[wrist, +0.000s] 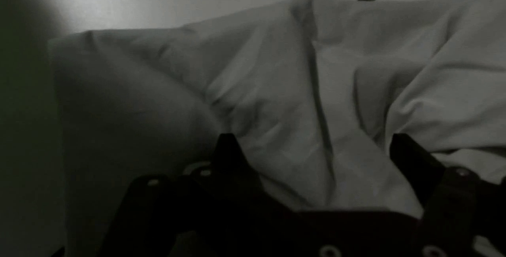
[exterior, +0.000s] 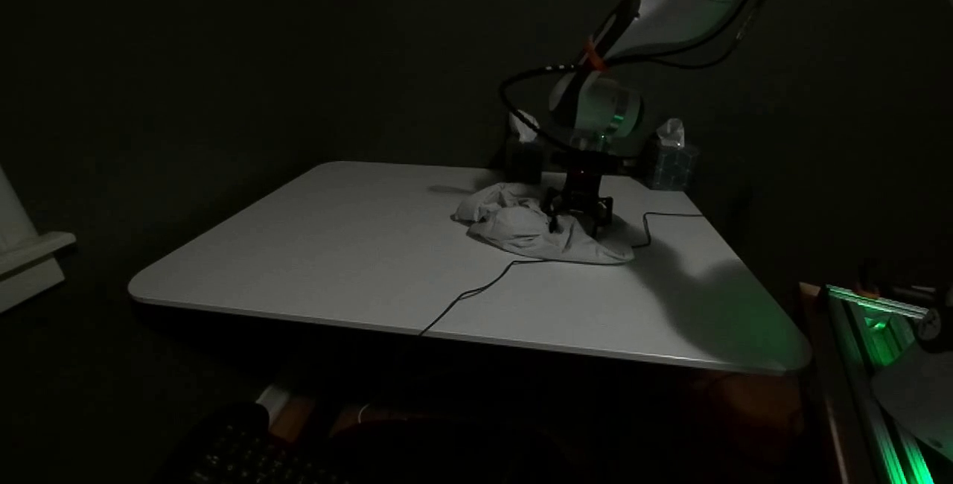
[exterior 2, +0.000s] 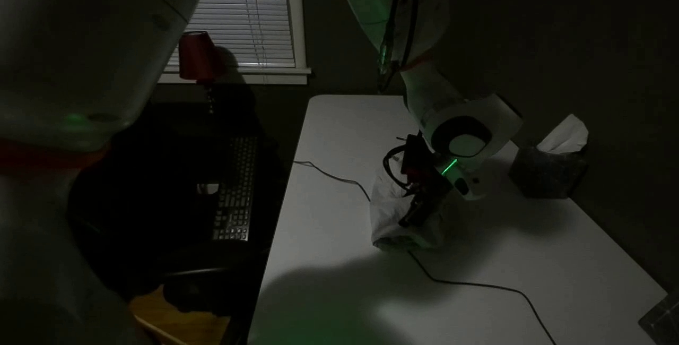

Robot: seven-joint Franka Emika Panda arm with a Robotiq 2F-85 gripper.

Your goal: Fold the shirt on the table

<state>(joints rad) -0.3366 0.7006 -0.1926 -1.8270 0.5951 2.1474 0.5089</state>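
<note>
A white, crumpled shirt (exterior: pixel 517 227) lies bunched on the white table (exterior: pixel 320 246). It also shows in an exterior view (exterior 2: pixel 387 220), partly hidden by the arm. In the wrist view the wrinkled shirt (wrist: pixel 272 83) fills most of the picture, with a straight edge at the left and loose folds at the right. My gripper (exterior: pixel 574 229) points down at the shirt, and it also shows in an exterior view (exterior 2: pixel 407 208). In the wrist view the gripper (wrist: pixel 312 136) is open, its fingers wide apart over the cloth with nothing pinched. Whether the tips touch the cloth cannot be told.
A thin dark cable (exterior: pixel 476 292) crosses the table and passes by the shirt; it also shows in an exterior view (exterior 2: pixel 472 283). Tissue boxes (exterior: pixel 672 164) (exterior 2: pixel 546 172) stand at the table's back edge near the arm. The room is dim.
</note>
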